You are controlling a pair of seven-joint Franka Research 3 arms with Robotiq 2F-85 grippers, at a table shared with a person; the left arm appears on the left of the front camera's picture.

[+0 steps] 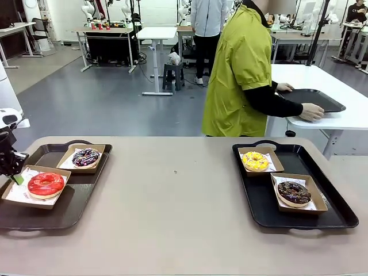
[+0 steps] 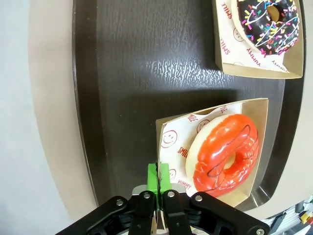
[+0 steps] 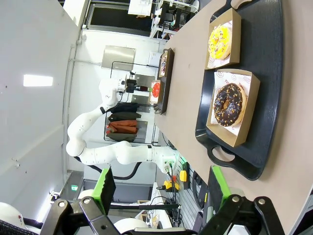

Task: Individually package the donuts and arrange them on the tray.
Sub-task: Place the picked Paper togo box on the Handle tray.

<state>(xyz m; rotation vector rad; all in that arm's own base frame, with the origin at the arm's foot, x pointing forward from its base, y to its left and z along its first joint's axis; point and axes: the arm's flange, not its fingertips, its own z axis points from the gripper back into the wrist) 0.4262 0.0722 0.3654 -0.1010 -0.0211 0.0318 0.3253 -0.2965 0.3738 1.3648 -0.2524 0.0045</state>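
The left gripper [image 2: 158, 188] is pinched shut on the rim of the box [image 2: 168, 125] holding the red donut [image 2: 227, 154], likely to slide it on the left tray [image 1: 80, 198]. The right gripper [image 3: 161, 188] hangs wide open, empty, beside the right tray [image 1: 333, 201], where the yellow donut [image 1: 255, 161] and chocolate donut [image 1: 294, 192] sit boxed; the sprinkled dark donut [image 1: 86, 156] sits boxed behind the red one.

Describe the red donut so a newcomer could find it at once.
Start at the dark tray on the robot's left side of the table. Two cardboard boxes sit on it; take the nearer one, whose side rim the left hand pinches. The red donut lies inside, glossy and unsprinkled, unlike the dark sprinkled donut behind it.
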